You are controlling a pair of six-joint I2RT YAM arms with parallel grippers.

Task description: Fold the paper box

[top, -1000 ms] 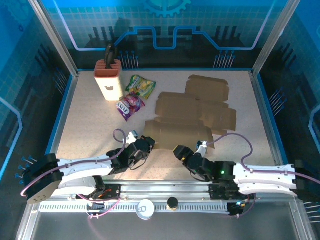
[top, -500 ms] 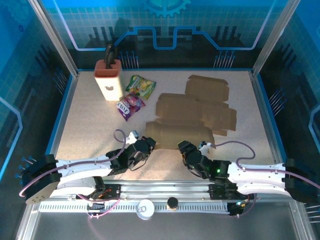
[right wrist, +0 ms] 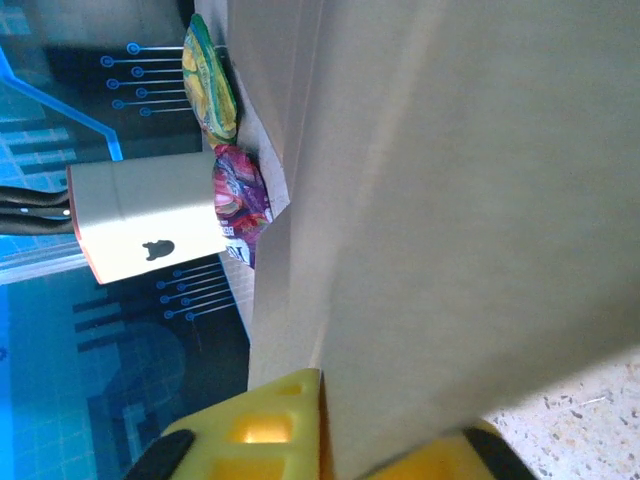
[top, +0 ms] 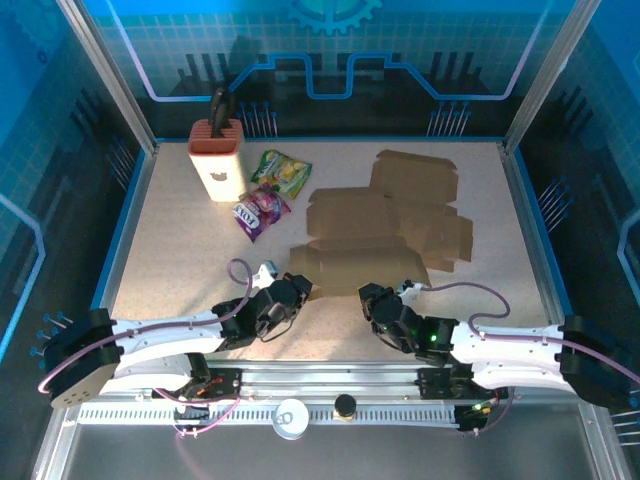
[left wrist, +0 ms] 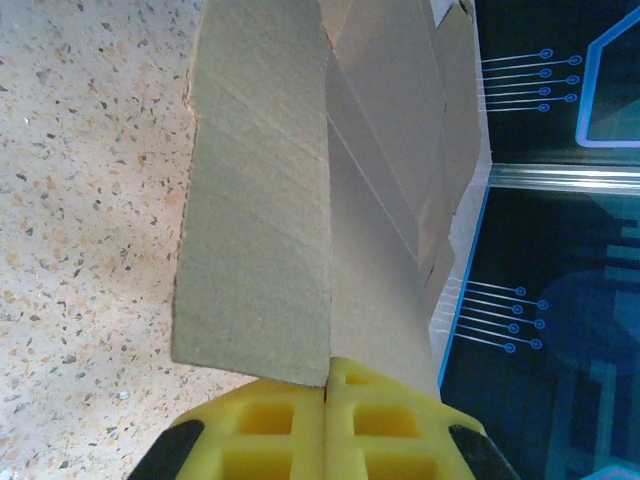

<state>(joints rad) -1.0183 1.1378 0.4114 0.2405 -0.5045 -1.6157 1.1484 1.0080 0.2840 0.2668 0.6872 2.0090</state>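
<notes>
Paper box: flat brown blank, not yet folded, lying from the table's middle out toward 1 o'clock; its near flap points to 6 o'clock
Left claw: clenched on that flap's left corner, about 7 o'clock of the blank; its wrist view shows the cardboard edge pinched between the yellow pads
Right claw: closing on the flap's edge around its middle, about 6 o'clock; cardboard runs between its pads too
Step in hand: raising the near flap on its crease, as I judge it
Doing it well: lift both claws together at one pace, so the flap turns on the crease and does not twist; pinch close to the edge; mind the blank sliding toward 12 o'clock
Room: blue-lit enclosure with printed panels and metal corner posts
Surface: speckled beige table, smooth-looking, so little to hold the blank in place
Knife block: upright at 11 o'clock, well apart from the blank
Snack packets: two, between block and blank; the purple one lies near the blank's left edge
</notes>
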